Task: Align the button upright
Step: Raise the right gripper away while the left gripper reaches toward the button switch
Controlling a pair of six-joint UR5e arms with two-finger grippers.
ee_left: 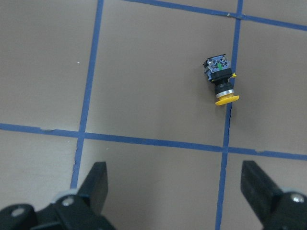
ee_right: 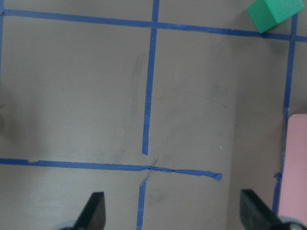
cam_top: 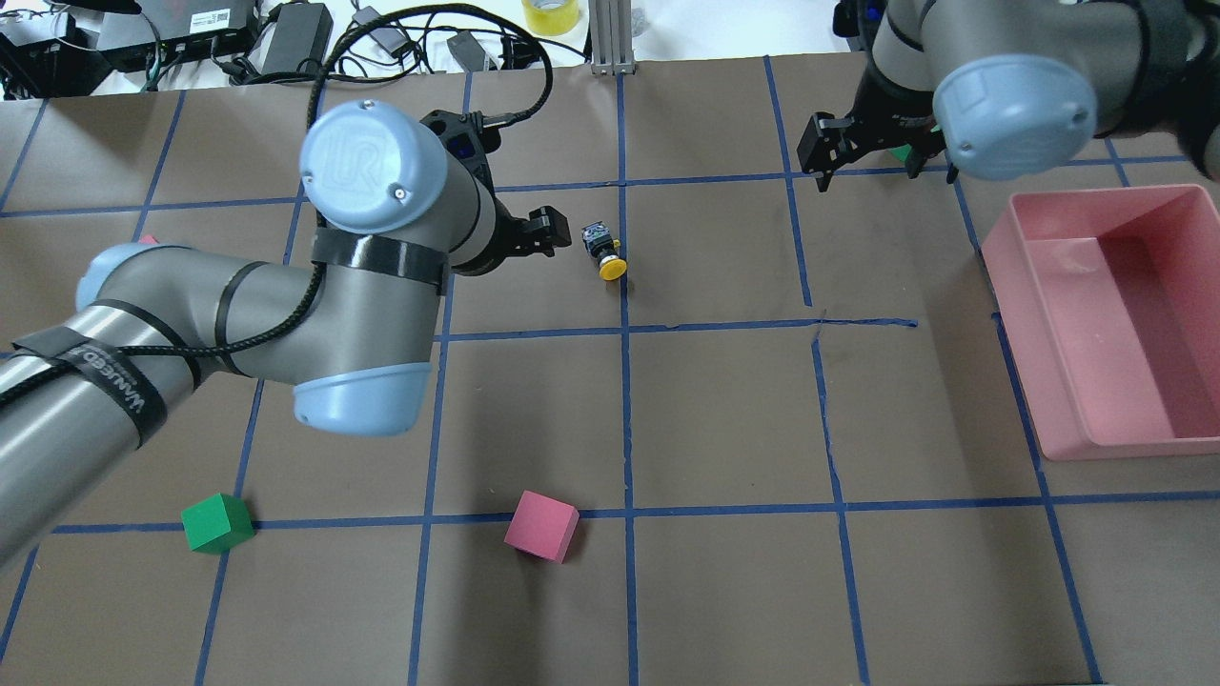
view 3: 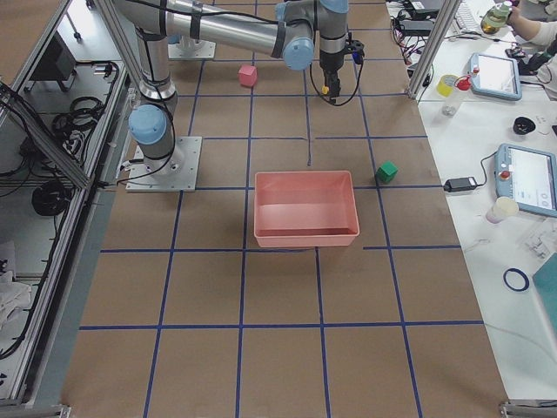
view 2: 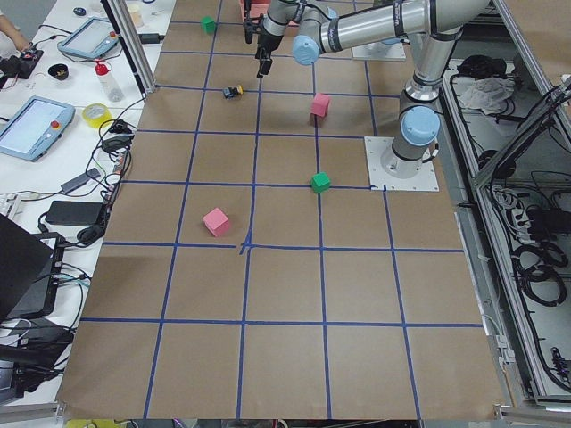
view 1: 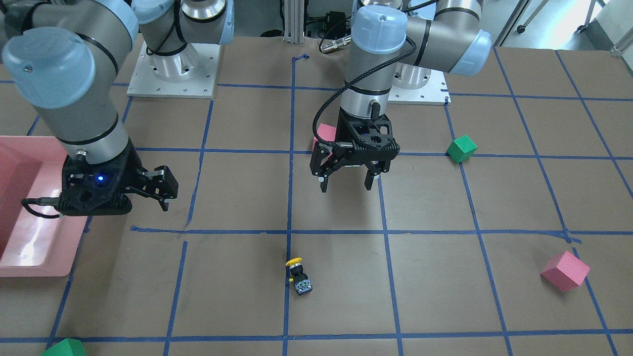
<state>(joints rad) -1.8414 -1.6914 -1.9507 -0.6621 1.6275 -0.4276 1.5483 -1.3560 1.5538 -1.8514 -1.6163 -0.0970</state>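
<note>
The button [view 1: 299, 274] lies on its side on a blue tape line, its yellow cap pointing toward the robot and its grey base away. It also shows in the overhead view [cam_top: 604, 252] and in the left wrist view [ee_left: 220, 81]. My left gripper [view 1: 345, 185] is open and empty, hovering above the table on the robot's side of the button. In the left wrist view [ee_left: 176, 191] the button sits ahead and to the right of its fingers. My right gripper [view 1: 164, 190] is open and empty, hovering near the pink bin; its wrist view [ee_right: 173, 215] shows table and tape, a green cube and the bin's edge.
A pink bin [cam_top: 1015, 333] stands on the robot's right side. A pink cube [cam_top: 541, 525] and a green cube [cam_top: 217, 522] lie near the robot, another pink cube [view 1: 565, 270] far left. A green cube [ee_right: 271, 14] lies beyond the right gripper.
</note>
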